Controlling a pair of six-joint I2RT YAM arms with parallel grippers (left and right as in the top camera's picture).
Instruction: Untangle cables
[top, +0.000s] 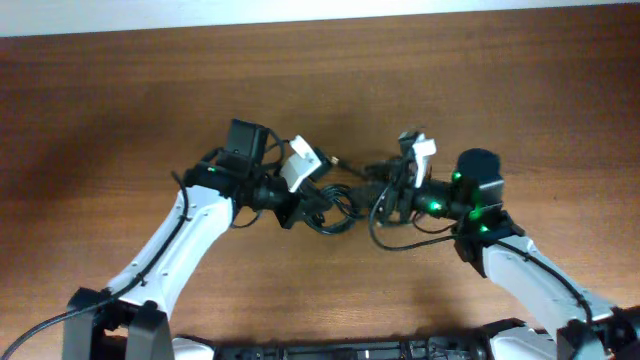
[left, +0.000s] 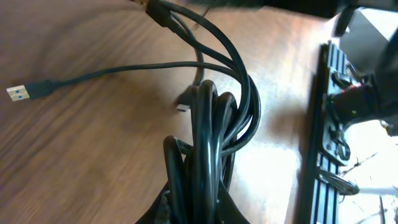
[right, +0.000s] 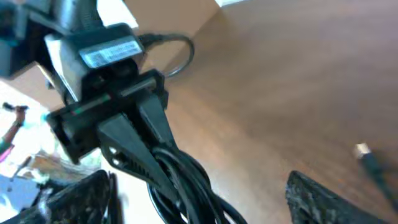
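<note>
The cables (top: 340, 207) are a bunch of thin black cords looped between my two grippers at the table's middle. My left gripper (top: 300, 208) is shut on the bunch; in the left wrist view the cables (left: 211, 124) rise out of its jaws (left: 202, 210). One loose end with a USB plug (left: 18, 93) sticks out in the air at the left. My right gripper (top: 383, 200) faces the left one with its fingers wide apart. In the right wrist view the cables (right: 186, 177) run down between those fingers (right: 78, 199) without touching them, and the left gripper (right: 134, 146) pinches the cords.
The brown wooden table (top: 480, 90) stretches all round the arms. A small plug end (right: 364, 151) is between my two grippers. The robot's base frame (left: 329, 124) runs along the near edge.
</note>
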